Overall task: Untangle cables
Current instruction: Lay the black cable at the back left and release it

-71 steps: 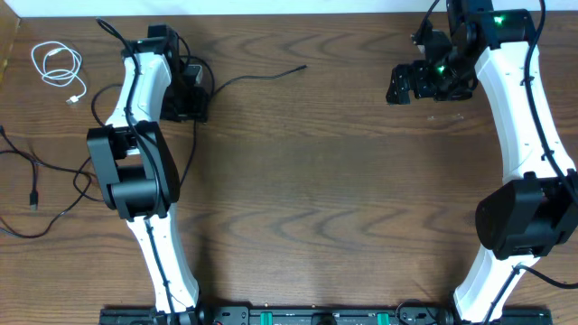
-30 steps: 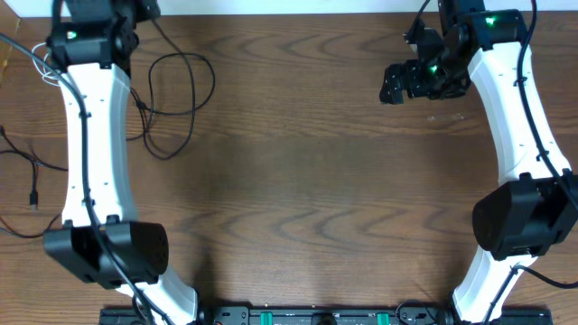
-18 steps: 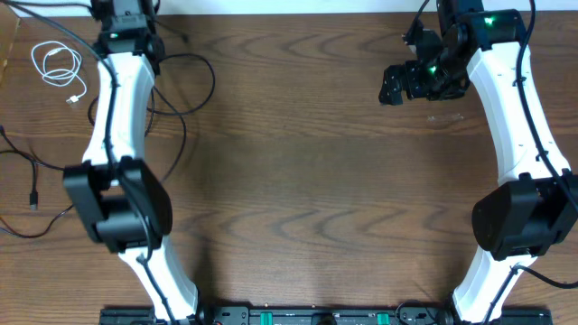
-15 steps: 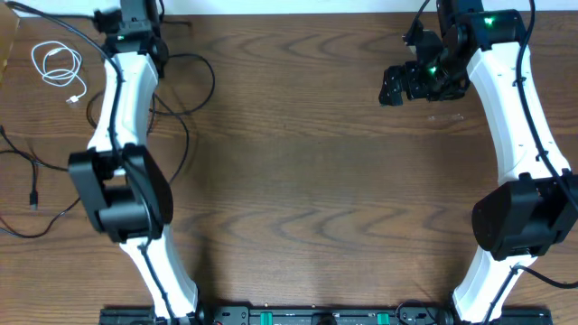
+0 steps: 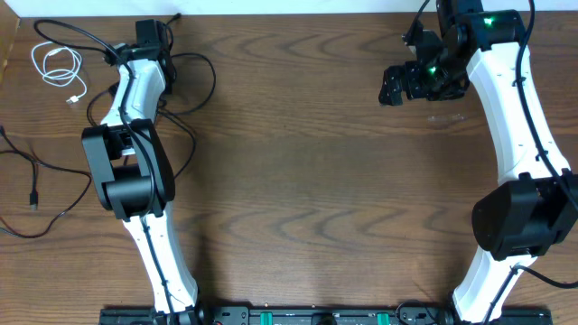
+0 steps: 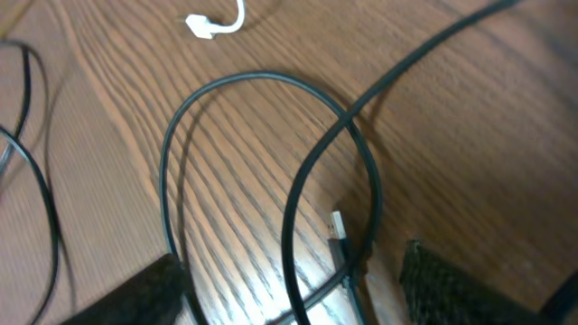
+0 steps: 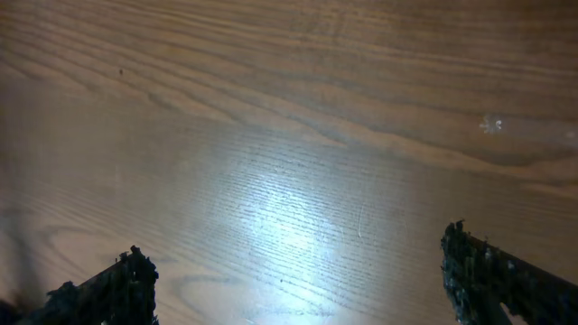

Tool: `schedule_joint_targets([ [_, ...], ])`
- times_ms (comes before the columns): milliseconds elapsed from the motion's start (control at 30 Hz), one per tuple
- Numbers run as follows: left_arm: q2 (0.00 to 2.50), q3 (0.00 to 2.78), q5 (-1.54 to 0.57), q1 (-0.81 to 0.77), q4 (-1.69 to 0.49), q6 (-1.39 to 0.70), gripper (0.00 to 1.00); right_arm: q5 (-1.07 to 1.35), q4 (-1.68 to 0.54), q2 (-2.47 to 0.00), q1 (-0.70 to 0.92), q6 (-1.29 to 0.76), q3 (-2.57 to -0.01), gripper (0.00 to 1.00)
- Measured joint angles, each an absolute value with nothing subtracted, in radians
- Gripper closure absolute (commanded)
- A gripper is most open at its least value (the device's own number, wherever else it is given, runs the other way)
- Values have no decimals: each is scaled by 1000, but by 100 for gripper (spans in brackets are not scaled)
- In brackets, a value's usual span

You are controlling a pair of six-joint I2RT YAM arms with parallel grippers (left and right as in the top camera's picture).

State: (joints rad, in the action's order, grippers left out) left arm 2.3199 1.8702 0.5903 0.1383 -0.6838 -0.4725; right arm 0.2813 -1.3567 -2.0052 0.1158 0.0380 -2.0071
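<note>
Left pincer [image 6: 291, 266] sat at the desk's [image 5: 307, 181] 11 o'clock edge, fingers [image 6: 144, 293] well apart and gripping nothing. Between them a black cord [image 6: 271, 79] lay looped on the wood, crossing over itself. A small plug [image 6: 340, 244] lay flat near the finger at 4 o'clock in the left wrist view. Overhead, the cord's loops spread at 3 o'clock of the left arm. White cord [image 5: 56, 65] lay coiled at the desk's 10 o'clock corner. Second black cord [image 5: 36, 181] trailed along the 9 o'clock edge. Right pincer [image 7: 293, 248] hung at 1 o'clock above the wood, spread wide, holding nothing.
</note>
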Motion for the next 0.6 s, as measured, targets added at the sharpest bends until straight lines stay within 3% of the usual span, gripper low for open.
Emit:
schedule_joint_targets([
  [267, 2214, 1870, 584, 138, -687, -467, 6, 281, -1346, -2005, 116, 38, -2007, 1],
  [600, 1769, 1870, 355, 134, -756, -352, 5, 281, -1346, -2005, 116, 37, -2007, 1],
])
